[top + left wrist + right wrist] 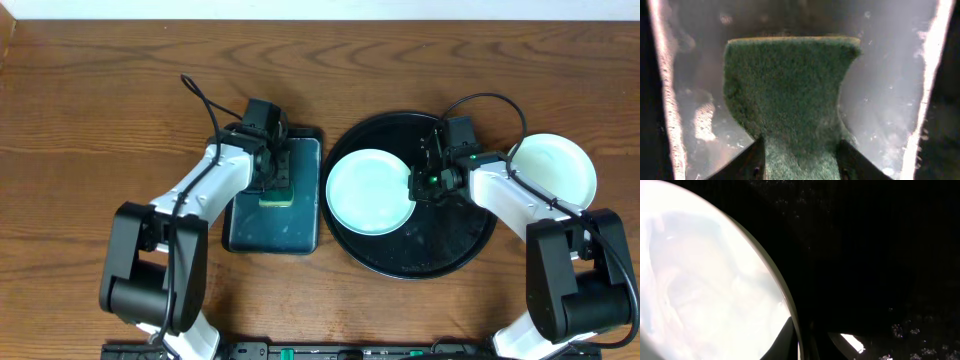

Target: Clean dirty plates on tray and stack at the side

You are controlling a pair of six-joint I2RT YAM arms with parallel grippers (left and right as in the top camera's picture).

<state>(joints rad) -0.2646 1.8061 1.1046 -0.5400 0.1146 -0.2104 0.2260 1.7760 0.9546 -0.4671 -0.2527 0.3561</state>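
Observation:
A pale bluish-white plate (368, 192) lies on the left half of the large round black tray (400, 268). My right gripper (418, 183) is at the plate's right rim. In the right wrist view its fingers (807, 340) straddle the rim of the plate (705, 280), shut on it, over the black tray (865, 255). A second pale plate (552, 168) rests on the table to the right of the tray; I cannot tell whether another lies under it. My left gripper (272, 172) is closing on the green sponge (790, 85), which is between its fingers (800, 160).
The sponge (277, 197) sits in a small dark rectangular tray (270, 230) just left of the round tray. Both arms reach in from the near edge of the wooden table (100, 90). A cable loops above each wrist.

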